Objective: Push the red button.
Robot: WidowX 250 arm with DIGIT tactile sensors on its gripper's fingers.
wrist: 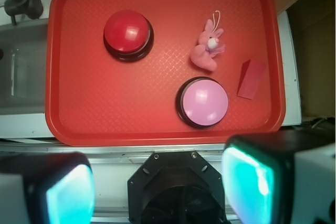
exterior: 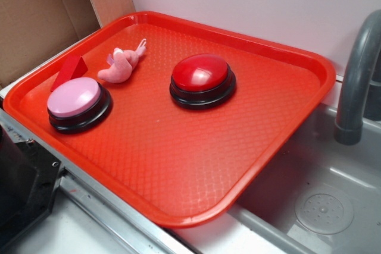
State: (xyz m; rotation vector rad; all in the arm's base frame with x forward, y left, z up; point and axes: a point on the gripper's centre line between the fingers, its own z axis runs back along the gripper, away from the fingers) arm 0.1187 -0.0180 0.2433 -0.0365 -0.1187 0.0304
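Note:
The red button (exterior: 200, 76), a glossy dark-red dome on a black round base, sits near the middle of the red tray (exterior: 178, 165). In the wrist view the red button (wrist: 127, 34) is at the tray's upper left. My gripper (wrist: 157, 192) is open and empty, its two teal pads wide apart. It hangs high above the robot's black base, outside the tray's near edge and well away from the button. The gripper does not show in the exterior view.
On the tray (wrist: 73, 114) also stand a pink-topped button (exterior: 77, 102) (wrist: 202, 102), a pink plush bunny (exterior: 122, 66) (wrist: 208, 49) and a small red wedge block (exterior: 69, 71) (wrist: 252, 78). A grey sink (exterior: 321, 200) with a faucet (exterior: 357, 81) lies beside the tray. Cardboard (exterior: 36, 16) stands behind.

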